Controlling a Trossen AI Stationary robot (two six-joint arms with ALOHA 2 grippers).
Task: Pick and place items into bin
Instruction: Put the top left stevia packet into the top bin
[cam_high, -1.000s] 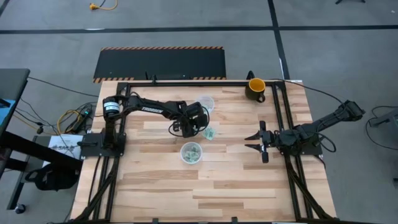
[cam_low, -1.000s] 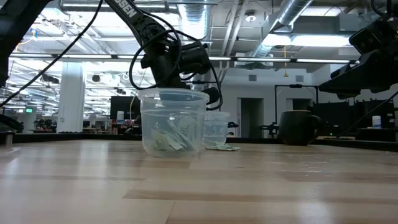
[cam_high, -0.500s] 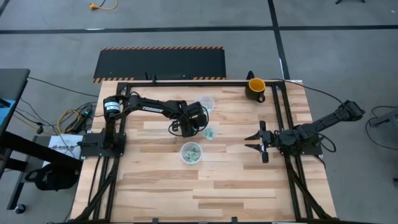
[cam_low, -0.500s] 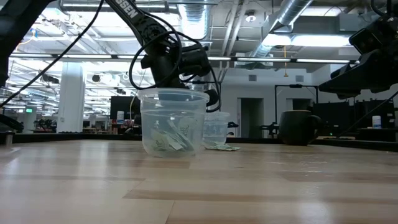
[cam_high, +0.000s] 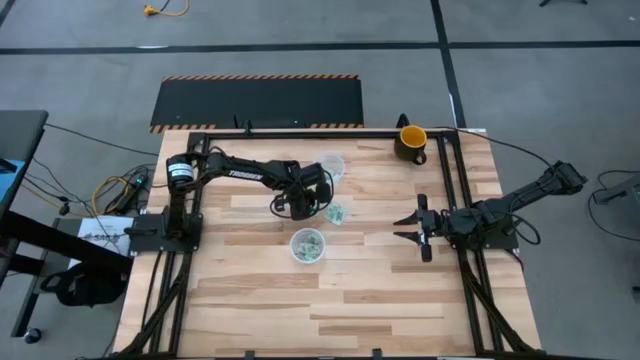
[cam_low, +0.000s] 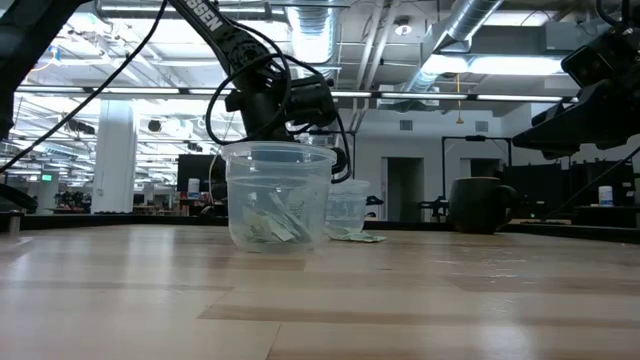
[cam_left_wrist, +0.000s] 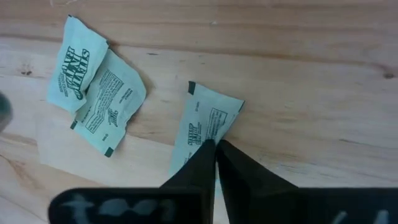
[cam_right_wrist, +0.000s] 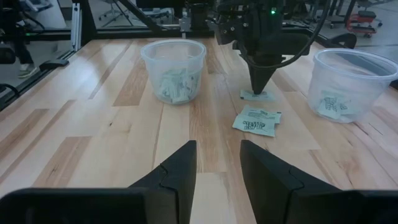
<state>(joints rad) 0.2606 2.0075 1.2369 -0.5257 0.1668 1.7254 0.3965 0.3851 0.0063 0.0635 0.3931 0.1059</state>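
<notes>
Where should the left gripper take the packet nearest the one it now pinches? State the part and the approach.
Take that packet by the end lying clear of its overlapping neighbour. Come straight down from above. It lies flat and thin on the table, so the fingers should probably straddle its narrow width, much as the left gripper does on the third packet.
</notes>
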